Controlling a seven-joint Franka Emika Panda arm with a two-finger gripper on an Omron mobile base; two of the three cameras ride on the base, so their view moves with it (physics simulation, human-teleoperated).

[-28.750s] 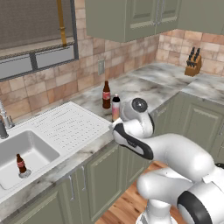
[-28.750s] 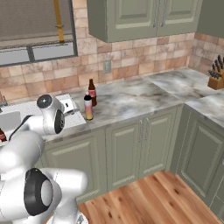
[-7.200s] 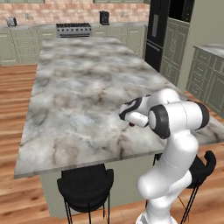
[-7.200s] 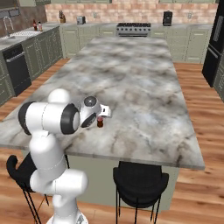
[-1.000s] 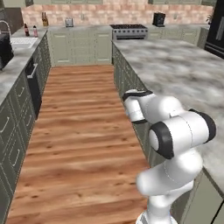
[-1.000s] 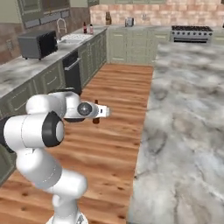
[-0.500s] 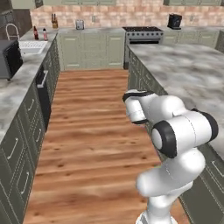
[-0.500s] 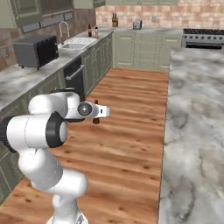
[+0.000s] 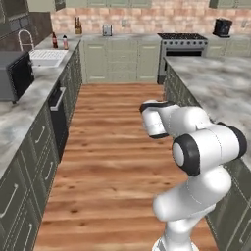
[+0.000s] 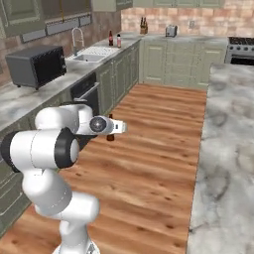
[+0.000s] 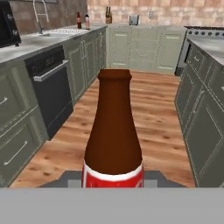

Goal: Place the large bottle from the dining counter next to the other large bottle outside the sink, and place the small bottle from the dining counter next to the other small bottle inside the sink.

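Note:
My gripper (image 10: 113,128) is shut on the small bottle (image 11: 113,135), dark brown glass with a red label, held upright over the wooden floor; the bottle (image 10: 110,134) sticks out above and below the fingers. Far ahead on the left counter lies the sink (image 10: 91,54) with its curved tap (image 10: 76,36). Beside it stand the other large bottle (image 10: 110,38), dark brown, and the large bottle (image 10: 118,40) with the pale pink-orange body. The same pair, the dark bottle (image 9: 54,40) and the pale one (image 9: 65,42), stands past the sink (image 9: 46,57). The dining counter (image 10: 229,134) runs along the right. The basin's inside is hidden.
A black microwave (image 10: 36,64) sits on the left counter before the sink. A dishwasher front (image 11: 51,89) and green cabinets line the left side. A stove (image 9: 183,37), toaster (image 10: 171,31) and knife block (image 10: 143,23) stand at the far wall. The wooden aisle (image 9: 115,142) lies between.
The whole picture has shifted as the base moves along the aisle: the microwave and left counter have come closer. The small bottle stays in my shut gripper.

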